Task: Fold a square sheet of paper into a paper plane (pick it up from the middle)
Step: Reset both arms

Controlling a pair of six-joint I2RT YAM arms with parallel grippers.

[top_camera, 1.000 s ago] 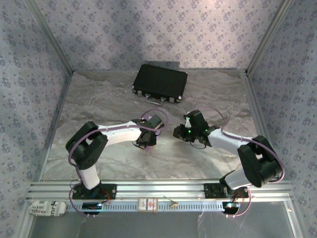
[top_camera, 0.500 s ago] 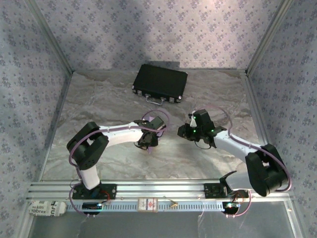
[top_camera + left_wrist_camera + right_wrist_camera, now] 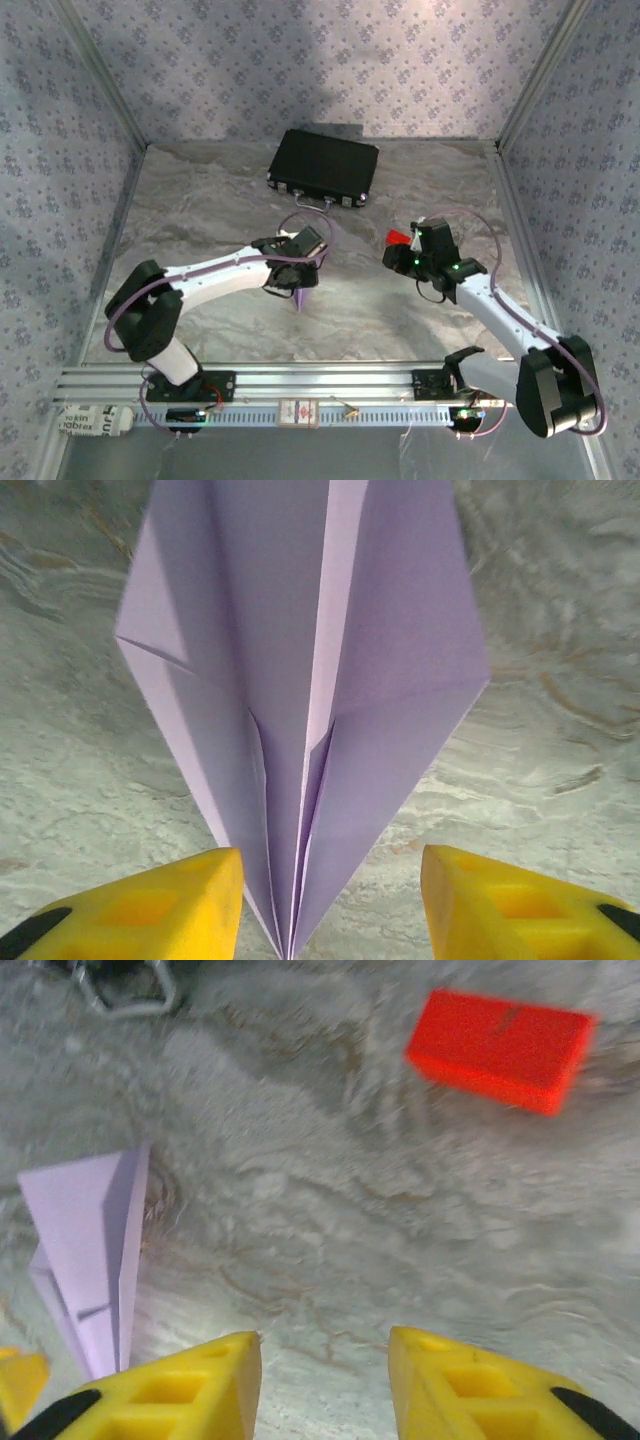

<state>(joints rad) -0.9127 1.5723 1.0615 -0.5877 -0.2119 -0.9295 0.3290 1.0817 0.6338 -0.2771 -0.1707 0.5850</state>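
The square sheet of paper now has the shape of a slim pale lilac paper plane [image 3: 300, 680] with a long centre crease. It lies on the marbled table under the left gripper [image 3: 299, 288], with a lilac tip [image 3: 302, 298] sticking out. In the left wrist view the left gripper [image 3: 330, 900] is open, with the plane's narrow end between the yellow fingers [image 3: 150, 905]. The left finger is close to the paper's edge and the right one stands well apart. The right gripper [image 3: 325, 1380] is open over bare table, with the plane [image 3: 90, 1250] off to its left. From above, the right gripper [image 3: 402, 250] is right of the plane.
A small red block [image 3: 397, 238] lies just beyond the right gripper, and is also ahead of it in the right wrist view [image 3: 497, 1048]. A black case [image 3: 323, 166] sits at the back centre, its metal handle [image 3: 125, 990] facing the arms. Patterned walls close three sides.
Both grippers have opened. The right arm swung right, away from the plane, uncovering the red block. The left arm rose above the plane, which now rests loose below its fingers.
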